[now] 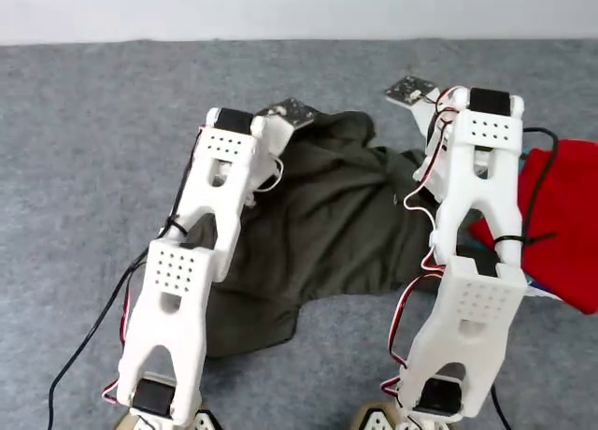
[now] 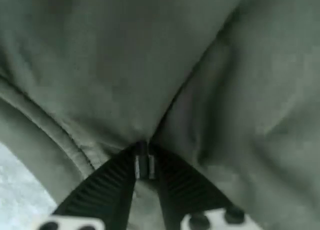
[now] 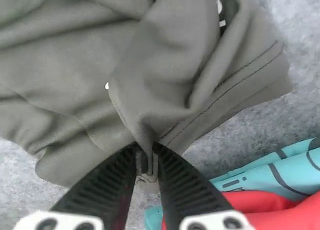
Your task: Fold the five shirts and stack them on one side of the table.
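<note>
An olive-green shirt [image 1: 318,224] lies crumpled across the middle of the grey table between the two arms. My left gripper [image 2: 144,162] is shut on a fold of the olive shirt [image 2: 150,65], pinched between its black fingers. My right gripper [image 3: 146,165] is shut on another bunched fold of the olive shirt [image 3: 165,65] near a stitched hem. In the high view the left arm [image 1: 210,215] stands over the shirt's left part and the right arm [image 1: 472,196] over its right edge.
A red shirt [image 1: 561,220] lies at the table's right edge, partly under the right arm. A turquoise shirt [image 3: 270,175] and red cloth [image 3: 260,210] lie just beside the right gripper. Grey carpet-like table surface [image 1: 84,168] stretches open to the left.
</note>
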Available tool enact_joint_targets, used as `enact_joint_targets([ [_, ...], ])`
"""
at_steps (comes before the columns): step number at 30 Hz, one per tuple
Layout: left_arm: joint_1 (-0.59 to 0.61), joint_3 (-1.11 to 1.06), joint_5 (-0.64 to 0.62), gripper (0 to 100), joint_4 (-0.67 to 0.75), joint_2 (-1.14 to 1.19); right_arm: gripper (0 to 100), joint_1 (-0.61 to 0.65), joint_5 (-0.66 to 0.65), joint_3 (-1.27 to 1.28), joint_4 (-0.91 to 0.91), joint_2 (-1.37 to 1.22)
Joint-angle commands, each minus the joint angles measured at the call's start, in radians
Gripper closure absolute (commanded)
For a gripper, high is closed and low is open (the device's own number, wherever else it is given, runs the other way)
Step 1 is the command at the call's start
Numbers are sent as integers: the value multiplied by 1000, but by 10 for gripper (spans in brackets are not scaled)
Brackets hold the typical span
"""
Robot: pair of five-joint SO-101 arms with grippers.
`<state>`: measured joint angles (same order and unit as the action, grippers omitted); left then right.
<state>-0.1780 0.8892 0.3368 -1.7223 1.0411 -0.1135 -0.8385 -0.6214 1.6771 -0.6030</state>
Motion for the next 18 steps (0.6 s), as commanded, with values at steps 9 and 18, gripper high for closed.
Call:
enact_joint_targets([
  [9,-3,-849,23,985,21,-474,985,-5,9,-57,71,19],
  [18,-11,-1339,26,985,86,-887,985,-2,8,-57,71,19],
])
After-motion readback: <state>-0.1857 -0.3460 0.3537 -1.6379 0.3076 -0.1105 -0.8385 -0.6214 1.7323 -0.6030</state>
